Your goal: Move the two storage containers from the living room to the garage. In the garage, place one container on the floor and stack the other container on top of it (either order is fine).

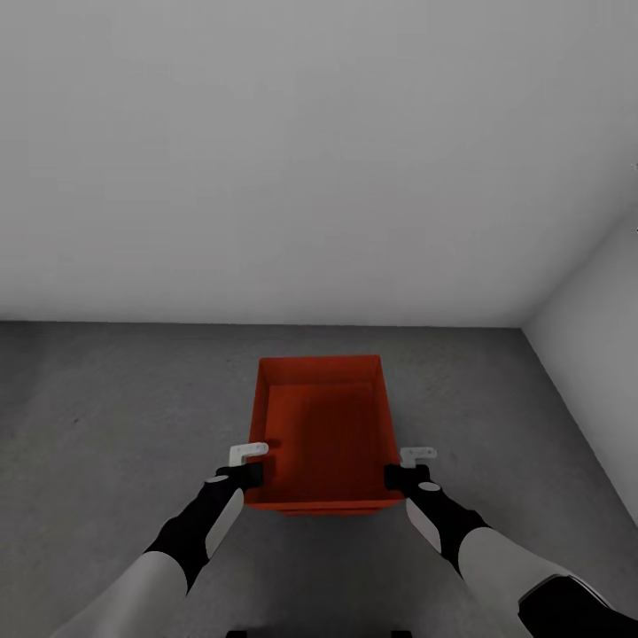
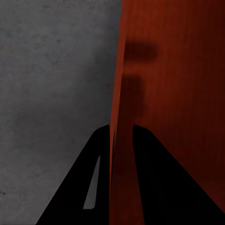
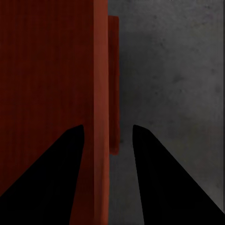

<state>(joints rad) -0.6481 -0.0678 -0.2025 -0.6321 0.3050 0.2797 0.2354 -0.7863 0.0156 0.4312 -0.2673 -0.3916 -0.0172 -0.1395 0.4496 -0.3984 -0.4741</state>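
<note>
I grip the bin [image 1: 323, 434] by one side wall — left pincer [image 1: 251, 467]; right pincer [image 1: 403, 470] open around the other — over the garage floor [image 1: 106, 408]; next, lower it level.

The bin [image 1: 323, 434] looks like smooth matt red-orange plastic; the floor [image 1: 106, 416] is rough, mottled grey concrete; the walls [image 1: 292, 159] are plain, matt grey-white; the gripper fingers [image 2: 84, 187] are dull black

Both arms stretched forward and down, left gripper [image 1: 251, 464] pinching something, right gripper [image 1: 403, 468] open
</note>
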